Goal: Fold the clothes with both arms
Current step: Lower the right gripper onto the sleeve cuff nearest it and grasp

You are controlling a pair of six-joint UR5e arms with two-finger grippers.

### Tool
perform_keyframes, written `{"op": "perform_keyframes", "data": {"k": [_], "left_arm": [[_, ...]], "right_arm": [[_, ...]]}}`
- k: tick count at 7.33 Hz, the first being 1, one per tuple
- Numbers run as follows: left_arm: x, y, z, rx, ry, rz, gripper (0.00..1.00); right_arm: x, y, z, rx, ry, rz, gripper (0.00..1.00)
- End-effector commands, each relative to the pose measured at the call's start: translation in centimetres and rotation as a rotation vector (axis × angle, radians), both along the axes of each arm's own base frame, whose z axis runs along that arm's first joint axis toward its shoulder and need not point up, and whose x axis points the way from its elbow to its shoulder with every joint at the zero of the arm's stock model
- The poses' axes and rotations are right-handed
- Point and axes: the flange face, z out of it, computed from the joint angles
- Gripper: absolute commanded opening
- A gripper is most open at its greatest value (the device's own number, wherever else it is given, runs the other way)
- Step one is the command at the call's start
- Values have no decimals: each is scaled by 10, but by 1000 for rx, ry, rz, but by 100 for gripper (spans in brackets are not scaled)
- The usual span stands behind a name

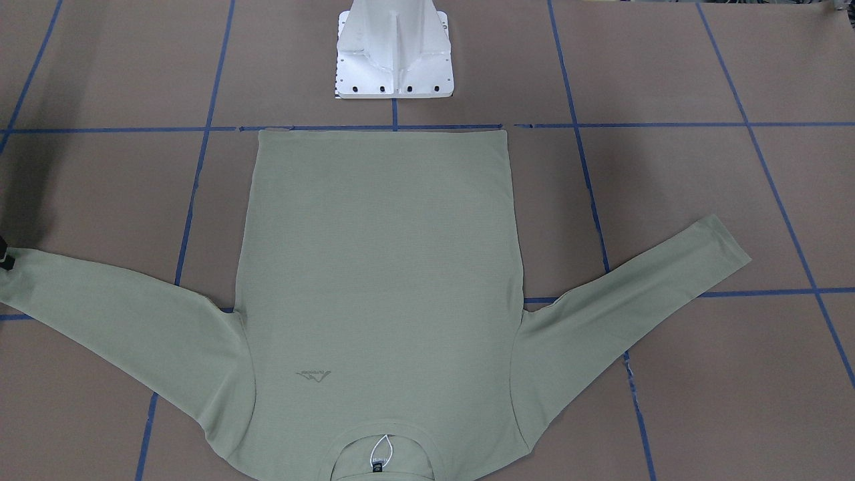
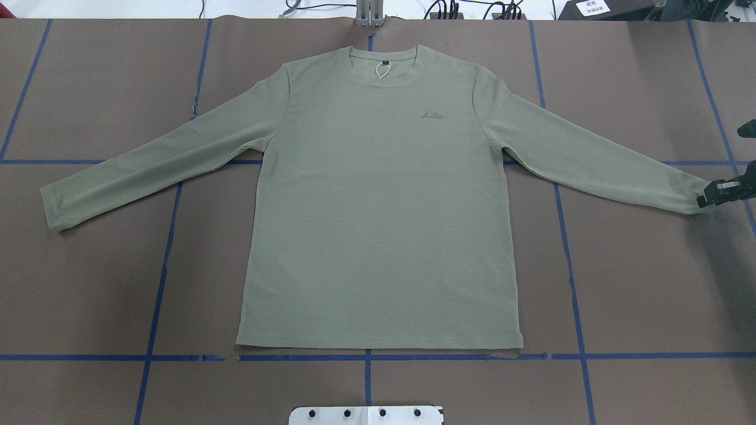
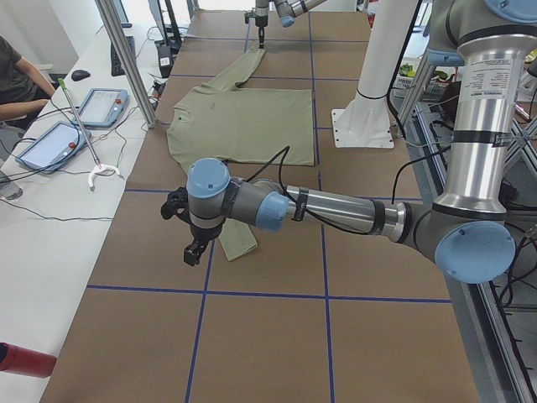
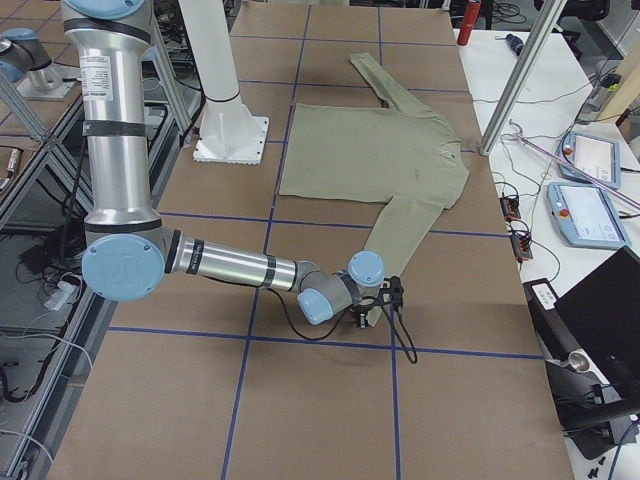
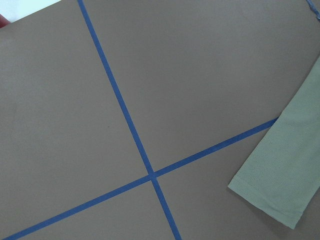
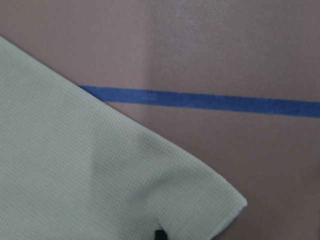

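A: How does the shirt [image 2: 378, 206] lie?

B: Flat and face up, a pale sage-green knit with a fine ribbed grain. It has a round neck, a small tonal logo [image 2: 434, 114] on the chest and a black neck label [image 2: 384, 62]. Both long sleeves are spread out and slope away from the body.

A: And the right gripper [image 2: 706, 198]?

B: It sits at the very end of the right cuff [image 6: 200, 200], touching it, with the whole sleeve and the body stretching away from its tips. In its wrist view the stitched cuff corner fills the lower left, and one small dark tip [image 6: 159, 235] shows over the fabric at the bottom edge. Its fingers stand partly open and are closing, but I cannot tell whether they pinch the cloth.

A: The left gripper [image 3: 195, 250]?

B: It shows only in the side view, hanging black and pointing down above the table just beside the left cuff [image 5: 280, 185]. I cannot tell whether it is wide or narrow. In its wrist view the cuff lies off to the lower right, apart from it.

A: What is below it?

B: Matte brown paper over the table [image 2: 88, 283], with blue tape [image 5: 125, 115] lines crossing. A white pedestal [image 1: 394, 53] stands near the hem, well apart from both grippers.
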Motion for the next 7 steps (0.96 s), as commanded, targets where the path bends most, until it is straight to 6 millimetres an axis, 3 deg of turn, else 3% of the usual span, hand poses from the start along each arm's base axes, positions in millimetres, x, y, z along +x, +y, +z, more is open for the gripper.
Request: {"op": "perform_keyframes", "data": {"k": [1, 3, 5, 7], "left_arm": [[0, 1, 0, -1, 0, -1, 100], [0, 0, -1, 1, 0, -1, 100], [0, 0, -1, 0, 1, -2, 100], [0, -1, -2, 1, 1, -2, 100]], "right_arm": [[3, 5, -3, 7, -18, -3, 0], [6, -2, -20, -21, -84, 11, 0], [5, -8, -85, -14, -185, 38, 0], [-9, -41, -165, -21, -259, 112, 0]]}}
